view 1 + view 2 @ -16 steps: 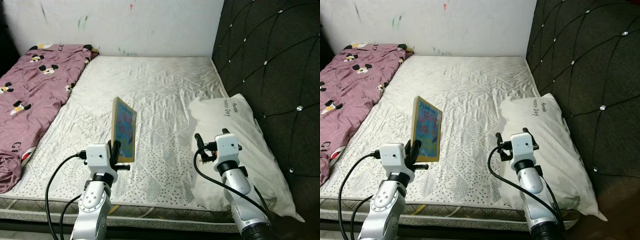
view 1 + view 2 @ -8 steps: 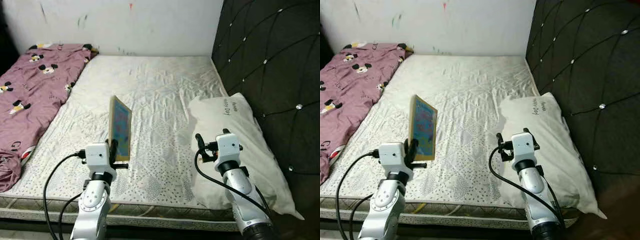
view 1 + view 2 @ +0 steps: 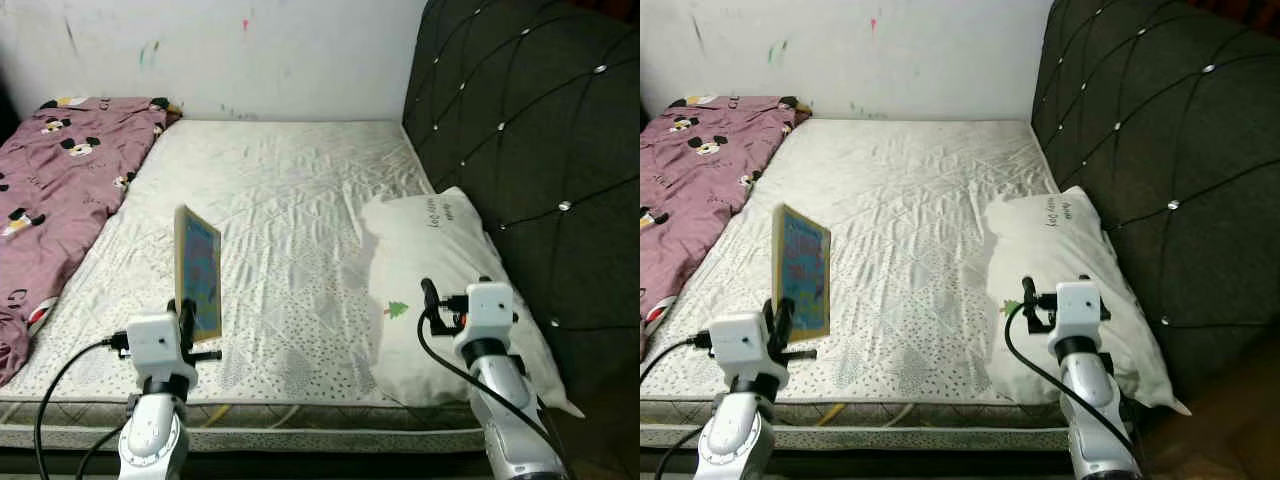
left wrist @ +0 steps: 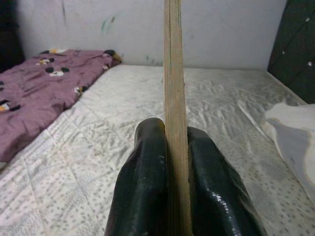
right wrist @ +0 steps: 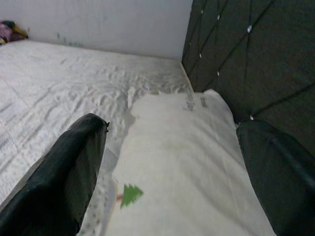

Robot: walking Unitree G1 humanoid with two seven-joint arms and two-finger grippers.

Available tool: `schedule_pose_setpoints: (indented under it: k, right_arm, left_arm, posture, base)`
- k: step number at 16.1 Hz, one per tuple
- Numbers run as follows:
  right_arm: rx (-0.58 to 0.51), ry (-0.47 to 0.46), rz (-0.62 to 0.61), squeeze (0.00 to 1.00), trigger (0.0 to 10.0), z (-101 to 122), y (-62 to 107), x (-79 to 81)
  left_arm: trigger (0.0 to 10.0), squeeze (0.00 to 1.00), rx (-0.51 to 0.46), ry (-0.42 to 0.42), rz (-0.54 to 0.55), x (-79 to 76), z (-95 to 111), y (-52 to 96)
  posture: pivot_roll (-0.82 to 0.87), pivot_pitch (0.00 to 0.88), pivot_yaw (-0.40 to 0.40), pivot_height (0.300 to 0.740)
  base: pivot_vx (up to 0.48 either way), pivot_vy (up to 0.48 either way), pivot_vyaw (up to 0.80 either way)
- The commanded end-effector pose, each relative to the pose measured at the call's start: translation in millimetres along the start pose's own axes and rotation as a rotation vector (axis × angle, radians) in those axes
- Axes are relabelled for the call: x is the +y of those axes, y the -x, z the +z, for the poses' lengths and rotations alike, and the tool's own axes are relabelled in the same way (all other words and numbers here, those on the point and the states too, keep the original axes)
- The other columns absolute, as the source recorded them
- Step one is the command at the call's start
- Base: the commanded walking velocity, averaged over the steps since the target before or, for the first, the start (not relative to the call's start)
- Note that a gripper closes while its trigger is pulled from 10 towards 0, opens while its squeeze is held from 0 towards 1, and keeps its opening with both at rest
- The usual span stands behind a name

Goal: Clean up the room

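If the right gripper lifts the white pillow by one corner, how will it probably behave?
The pillow looks soft and wrinkled, so it would probably sag rather than stay flat. It seems light for its bulk. The open right gripper may grasp only loose fabric, so it might slip.

One wood-framed picture board (image 3: 198, 272), one white pillow (image 3: 440, 280), one purple cartoon-mouse blanket (image 3: 55, 190), one quilted mattress (image 3: 290, 190), one dark tufted headboard (image 3: 530, 130), two grippers: left gripper (image 4: 170, 147), right gripper (image 5: 172, 162).
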State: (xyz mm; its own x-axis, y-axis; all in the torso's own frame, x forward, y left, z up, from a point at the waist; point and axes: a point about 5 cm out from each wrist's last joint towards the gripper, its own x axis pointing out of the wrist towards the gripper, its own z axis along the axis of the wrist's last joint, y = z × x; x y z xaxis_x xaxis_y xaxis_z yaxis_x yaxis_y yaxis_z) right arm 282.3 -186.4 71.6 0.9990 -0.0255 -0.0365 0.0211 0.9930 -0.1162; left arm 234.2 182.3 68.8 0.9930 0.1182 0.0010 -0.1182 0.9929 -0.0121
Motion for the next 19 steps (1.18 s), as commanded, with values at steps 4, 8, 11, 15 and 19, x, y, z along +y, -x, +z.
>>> schedule_pose_setpoints:
  k: [4,8,11,15,19]
  right_arm:
    - [-0.002,-0.013,0.021,0.0,10.0,5.0,-2.0,7.3]
    - [0.005,-0.011,0.028,0.0,10.0,3.7,-0.2,8.3]
    - [0.008,-0.003,0.03,0.0,10.0,4.2,-1.7,7.9]
    - [0.01,0.0,0.034,0.0,10.0,4.4,-2.4,7.7]
    - [0.011,0.001,0.038,0.0,10.0,4.4,-2.6,8.7]
  left_arm:
    - [10.0,0.0,-0.058,0.009,-0.018,-7.9,14.8,-5.8]
    - [10.0,0.0,-0.05,0.005,-0.011,-7.0,13.3,-4.0]
    - [10.0,0.0,-0.048,0.006,-0.007,-7.7,13.6,-3.7]
    - [10.0,0.0,-0.042,0.01,-0.007,-10.1,13.2,-3.2]
    - [10.0,0.0,-0.035,0.012,-0.006,-11.3,13.0,-4.1]
  posture:
    - [0.01,0.0,0.024,0.699]
    - [0.01,0.0,0.022,0.699]
    - [0.01,0.0,0.018,0.699]
    - [0.01,0.0,0.017,0.679]
    - [0.01,0.0,0.018,0.662]
  base:
    - [0.0,0.0,0.0]
    - [0.0,0.0,0.0]
    - [0.0,0.0,0.0]
    - [0.0,0.0,0.0]
    - [0.0,0.0,0.0]
